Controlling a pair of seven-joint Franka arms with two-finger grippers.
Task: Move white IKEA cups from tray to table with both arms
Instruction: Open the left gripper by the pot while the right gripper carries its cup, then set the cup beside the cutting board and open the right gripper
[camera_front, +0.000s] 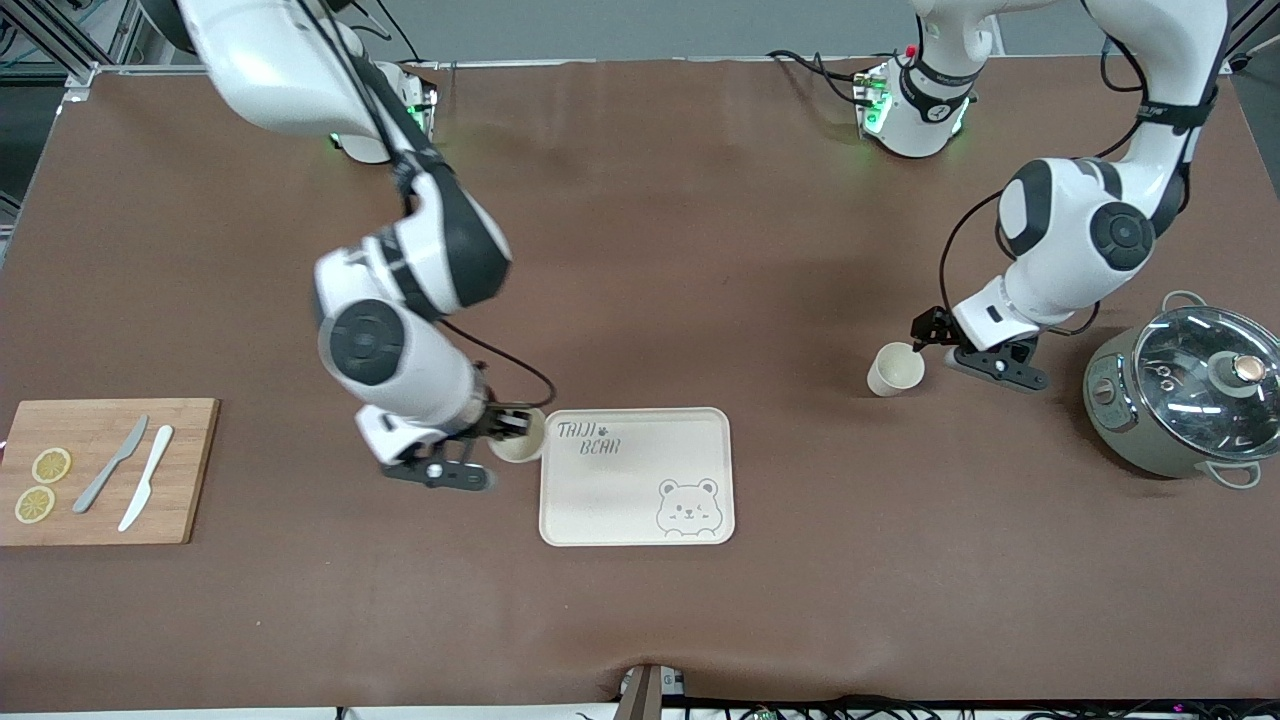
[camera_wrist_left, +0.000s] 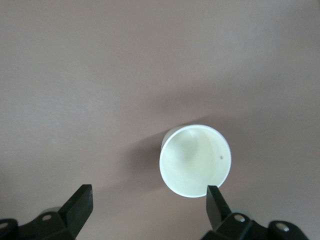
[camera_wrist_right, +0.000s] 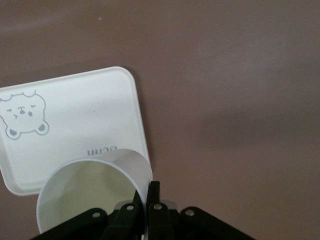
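Note:
One white cup is pinched by its wall in my right gripper, which is shut on it. The cup is held at the corner of the cream bear tray that is toward the right arm's end. In the right wrist view the cup fills the space by the gripper, over the tray's corner. The second white cup stands upright on the table. My left gripper is open just beside it. In the left wrist view that cup lies ahead of the gripper, by one fingertip, not between the fingers.
A wooden cutting board with two lemon slices and two knives lies at the right arm's end. A grey pot with a glass lid stands at the left arm's end, close to the left arm.

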